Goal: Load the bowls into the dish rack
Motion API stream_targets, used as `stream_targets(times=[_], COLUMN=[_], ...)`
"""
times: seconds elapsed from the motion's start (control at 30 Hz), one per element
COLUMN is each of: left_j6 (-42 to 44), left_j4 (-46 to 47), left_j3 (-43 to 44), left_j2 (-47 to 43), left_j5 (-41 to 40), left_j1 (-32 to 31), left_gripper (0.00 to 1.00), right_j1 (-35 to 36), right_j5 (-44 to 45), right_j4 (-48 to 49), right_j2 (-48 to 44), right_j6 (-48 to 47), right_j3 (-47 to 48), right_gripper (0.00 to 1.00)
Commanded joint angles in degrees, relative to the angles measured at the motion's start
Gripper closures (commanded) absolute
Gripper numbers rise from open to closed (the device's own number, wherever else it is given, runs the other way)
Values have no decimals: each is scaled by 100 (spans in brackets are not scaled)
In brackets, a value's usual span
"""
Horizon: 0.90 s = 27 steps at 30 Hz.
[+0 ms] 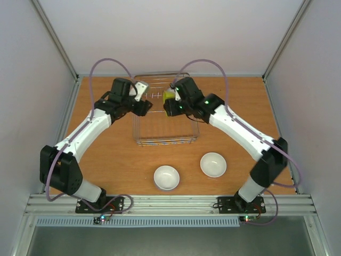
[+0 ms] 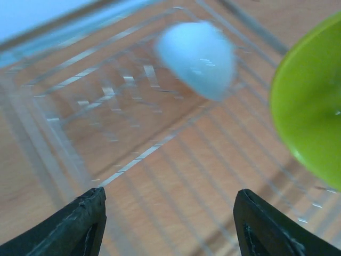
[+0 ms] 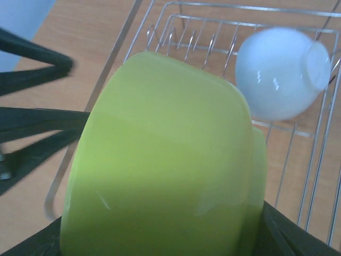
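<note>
Four bowls in view, one dish rack (image 1: 165, 141), two arms. Item one: yellow-green bowl (image 3: 165, 160), pinched in the right claw (image 1: 170, 100) and held tilted on its side above the far right part of the rack; in the right wrist view its outer wall fills most of the picture, with dark finger parts at the lower corners. Item two: pale white bowl (image 3: 282, 72), inside the rack at the far end, lying on its side with its foot turned to the upper right of the right wrist view, just beside the row of short prongs (image 3: 186, 42); it is blurred, so whether it rests on the wires cannot be told. Items three and four: two white bowls, one (image 1: 166, 177) and the other (image 1: 213, 164), upright with openings up on the wooden tabletop (image 1: 117, 165), between the rack's near edge and the arm bases, near each other but apart. Left claw (image 2: 170, 194): spread wide, nothing between its dark fingers (image 2: 85, 224), hanging over the rack's wire floor near its far left corner, with the pale bowl ahead of it and the yellow-green bowl to its right. Dish rack: silver wire, rectangular, low-sided, standing at the middle of the tabletop between the two claws.
</note>
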Motion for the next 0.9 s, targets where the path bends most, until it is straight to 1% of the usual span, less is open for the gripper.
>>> stream_targets(times=[0.0, 0.1, 0.17, 0.3, 0.5, 0.7, 0.87], left_j6=[392, 480, 477, 443, 425, 398, 398], left_j4=[342, 352, 327, 288, 290, 280, 276], left_j3=[-64, -16, 3, 2, -88, -104, -130], left_j2=[-402, -567, -640, -741, -765, -704, -679], left_j5=[-1623, -1962, -2042, -1975, -1831, -1707, -1657], left_j1=[333, 632, 819, 1082, 1181, 1192, 1192], left_gripper=[34, 33, 33, 34, 33, 33, 33], right_j1=[1, 20, 44, 90, 99, 119, 154], right_j5=[648, 930, 1140, 1470, 1790, 2215, 2550], right_j4=[-592, -802, -959, -1319, -1738, -1958, -1935], right_j2=[858, 1521, 1927, 2707, 3721, 4526, 4922], right_j6=[-476, -630, -770, -1045, -1392, -1620, -1800], right_j3=[1055, 1795, 2318, 3359, 4660, 5532, 5858], right_gripper=[98, 99, 99, 99, 99, 98, 99])
